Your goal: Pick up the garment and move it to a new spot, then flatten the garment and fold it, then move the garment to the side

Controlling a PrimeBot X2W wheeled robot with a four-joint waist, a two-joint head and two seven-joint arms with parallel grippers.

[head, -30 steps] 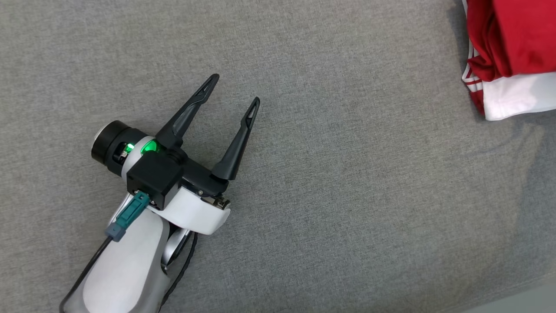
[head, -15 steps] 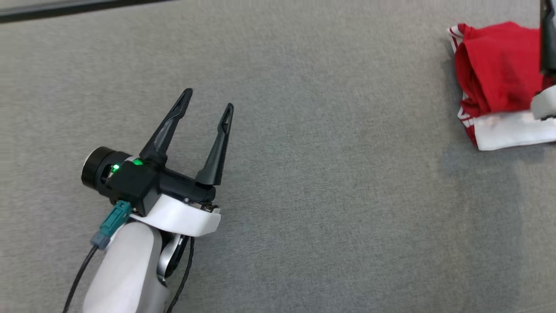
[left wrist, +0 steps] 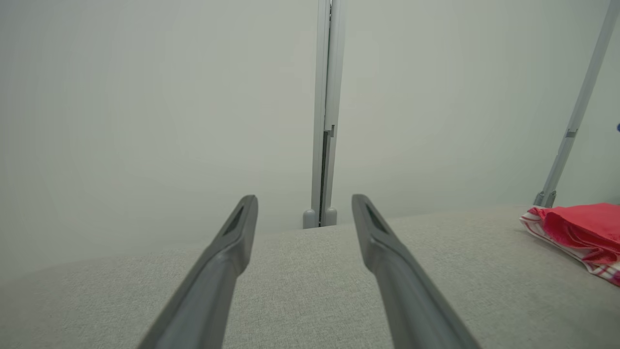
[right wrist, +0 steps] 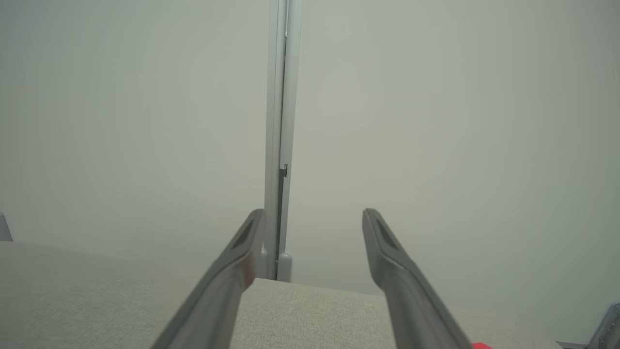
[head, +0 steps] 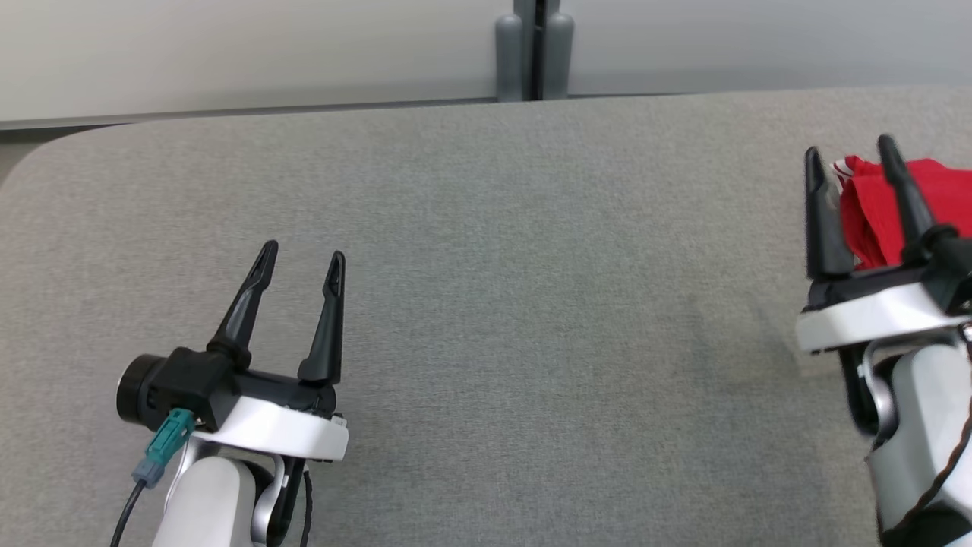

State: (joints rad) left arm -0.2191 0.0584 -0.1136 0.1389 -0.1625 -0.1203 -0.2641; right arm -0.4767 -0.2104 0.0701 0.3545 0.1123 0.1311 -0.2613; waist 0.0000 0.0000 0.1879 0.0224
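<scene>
The garment (head: pixel 942 201) is red cloth with white striped trim, folded into a small bundle at the far right of the grey table (head: pixel 531 266). The left wrist view shows the garment (left wrist: pixel 581 230) low at its right edge. My right gripper (head: pixel 849 156) stands open just in front of the bundle, its fingers partly covering it and holding nothing. My left gripper (head: pixel 301 257) is open and empty over the table's left part, far from the cloth. Each wrist view shows its own gripper (left wrist: pixel 304 202) (right wrist: pixel 314 215) open, with bare table and wall beyond.
A pale wall runs behind the table's far edge, with a grey upright post (head: pixel 534 49) at the middle. The table's left corner is rounded (head: pixel 30 163). A thin slanted pole (left wrist: pixel 576 111) stands by the table's right end.
The head camera has tilted up, bringing the table's far edge and the wall into view. My right gripper has come fully into view in front of the garment. Both grippers stay open.
</scene>
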